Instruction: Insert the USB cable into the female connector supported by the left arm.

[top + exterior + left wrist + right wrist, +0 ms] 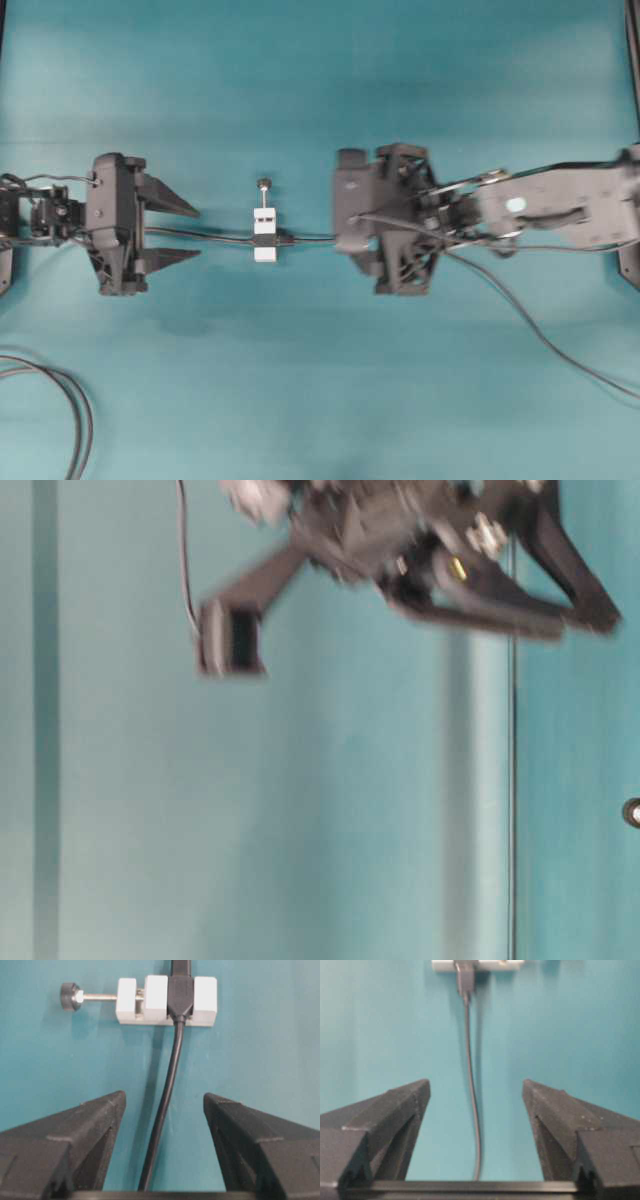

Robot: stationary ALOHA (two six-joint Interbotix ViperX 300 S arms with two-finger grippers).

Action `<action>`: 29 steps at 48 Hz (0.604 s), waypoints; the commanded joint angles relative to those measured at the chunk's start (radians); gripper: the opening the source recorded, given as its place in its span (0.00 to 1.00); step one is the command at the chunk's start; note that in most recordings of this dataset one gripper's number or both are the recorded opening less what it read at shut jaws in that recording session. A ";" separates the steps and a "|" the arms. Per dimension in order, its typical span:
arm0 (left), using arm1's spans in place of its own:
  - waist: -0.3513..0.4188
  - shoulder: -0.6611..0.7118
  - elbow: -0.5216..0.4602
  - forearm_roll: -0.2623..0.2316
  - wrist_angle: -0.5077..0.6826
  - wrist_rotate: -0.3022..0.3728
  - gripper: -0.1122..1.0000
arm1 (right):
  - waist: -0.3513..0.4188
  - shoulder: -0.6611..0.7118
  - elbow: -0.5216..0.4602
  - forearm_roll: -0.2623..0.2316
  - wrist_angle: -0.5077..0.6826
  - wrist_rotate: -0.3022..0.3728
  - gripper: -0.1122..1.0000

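The female connector (265,235), a white block with a black band and a pin ending in a black knob (263,183), lies on the teal table between both grippers. In the left wrist view its block (155,1002) carries a fixed dark cable (167,1105) running back between my left gripper's (165,1102) open fingers. The left gripper (185,232) sits left of the block, apart from it. The USB cable (472,1095) runs from its plug (465,977), which sits at the block's right side (285,238), back between my right gripper's (476,1087) open fingers. Neither gripper holds anything.
A looped double dark cable (75,410) lies at the front left. A loose wire (540,335) trails from the right arm (560,205) toward the front right. In the table-level view a blurred black arm (450,550) crosses the top.
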 commanded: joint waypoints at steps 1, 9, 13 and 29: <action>-0.002 -0.061 -0.002 -0.002 0.052 -0.014 0.79 | -0.003 -0.077 0.041 -0.003 -0.032 0.015 0.79; -0.002 -0.156 0.006 -0.002 0.112 -0.014 0.79 | -0.020 -0.183 0.149 -0.003 -0.140 0.095 0.79; -0.002 -0.209 0.018 -0.002 0.123 -0.014 0.79 | -0.028 -0.230 0.212 -0.003 -0.210 0.127 0.79; 0.000 -0.485 0.129 -0.002 0.106 -0.003 0.79 | -0.121 -0.410 0.466 -0.003 -0.561 0.141 0.79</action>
